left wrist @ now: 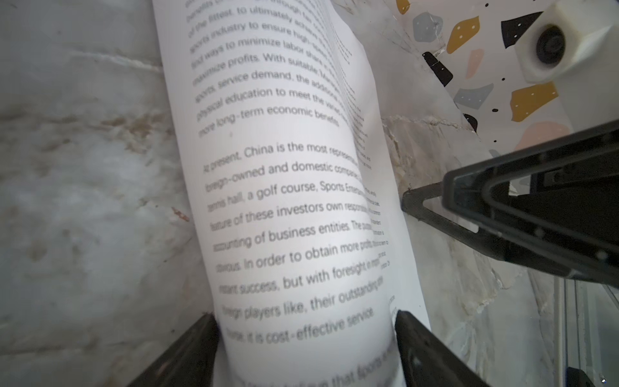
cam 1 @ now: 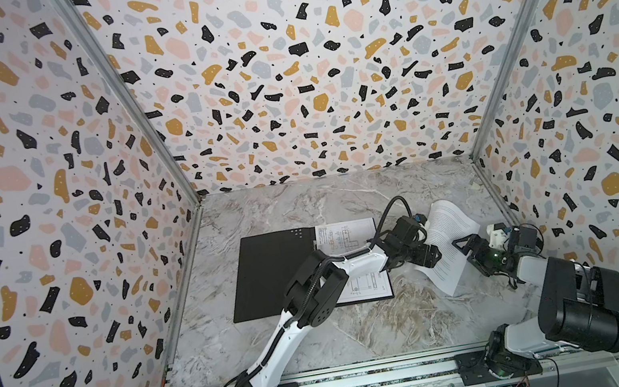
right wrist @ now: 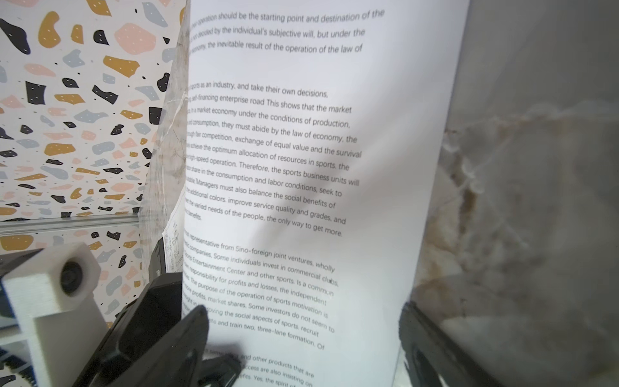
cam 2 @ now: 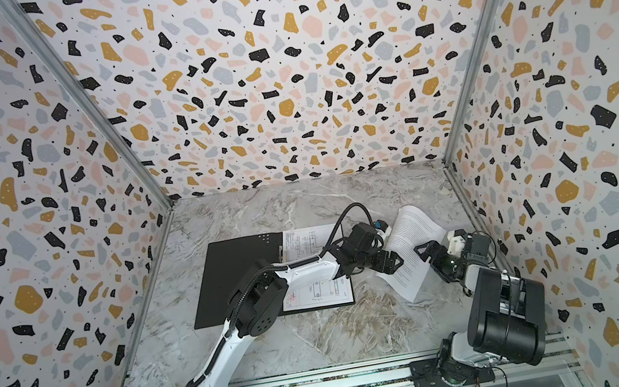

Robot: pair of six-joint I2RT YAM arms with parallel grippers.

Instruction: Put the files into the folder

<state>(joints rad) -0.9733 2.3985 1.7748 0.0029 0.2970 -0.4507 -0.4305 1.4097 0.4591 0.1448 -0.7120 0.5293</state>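
White printed-text paper sheet (cam 1: pixel 447 223) bowed up.
I see left gripper (cam 1: pixel 433 258) and right gripper (cam 1: pixel 468 251) spread wide, straddling it, unclamped.

Drawing sheet (cam 1: pixel 344 235) on R half of folder (cam 1: pixel 270 272); text sheet (cam 1: pixel 450 231) further R, beside folder

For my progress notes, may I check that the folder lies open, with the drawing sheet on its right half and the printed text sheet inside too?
Not quite: the printed text sheet is outside the folder, bowed up on the marble table to its right, as both top views show. The folder does lie open with the drawing sheet on its right half.
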